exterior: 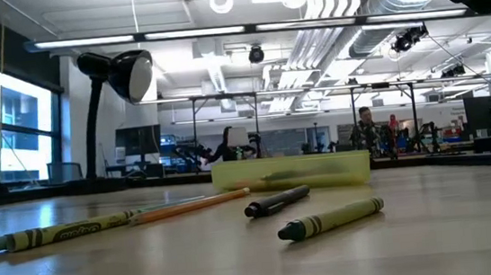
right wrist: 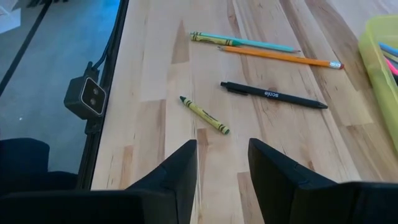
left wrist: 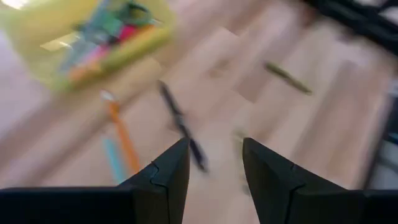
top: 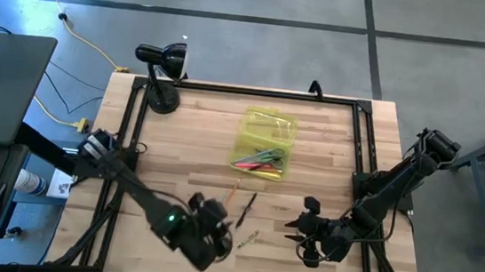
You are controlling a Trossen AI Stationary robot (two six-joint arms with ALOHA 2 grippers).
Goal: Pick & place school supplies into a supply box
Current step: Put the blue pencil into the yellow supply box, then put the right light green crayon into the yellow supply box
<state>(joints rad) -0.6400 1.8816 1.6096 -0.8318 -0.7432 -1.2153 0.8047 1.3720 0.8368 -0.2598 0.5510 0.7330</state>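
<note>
**Fingers parted and empty on both arms; four supplies loose on the table**

Fingers (left wrist: pixel 168 177) of the left gripper (left wrist: pixel 214 168) stand apart with bare table between them, grasping nothing. The right gripper (right wrist: pixel 222 171) stands likewise: fingers (right wrist: pixel 180 171) spread, nothing between them.

1. Table (top: pixel 330 153): the high view alone shows the full layout. The left gripper (top: pixel 207 226) is at the near edge, left of centre; the right gripper (top: pixel 309 227) is at the near right. A black desk lamp (top: pixel 161 70) stands at the far left corner.

2. Supply box (top: pixel 264 143): open, in the far middle of the table, well apart from both grippers. The high view shows pink, green and orange supplies inside; the low view shows only its yellow-green side wall (exterior: pixel 294 171).

3. Loose supplies: the right wrist view shows them sharply, the left wrist view only blurred.
   - Teal pencil (right wrist: pixel 249 42) and orange pencil (right wrist: pixel 280 57) lie side by side, nearly touching.
   - Black pen (right wrist: pixel 273 94) lies just nearer the right gripper than the pencils.
   - Green crayon (right wrist: pixel 205 115) lies closest to the right fingers, just ahead of them and not touching.
   - In the left wrist view the black pen (left wrist: pixel 180 124) lies directly ahead of the finger gap, with the orange pencil (left wrist: pixel 121 134) beside it.

4. The low view alone shows a person (exterior: pixel 367 130) in the room behind the table.
</note>
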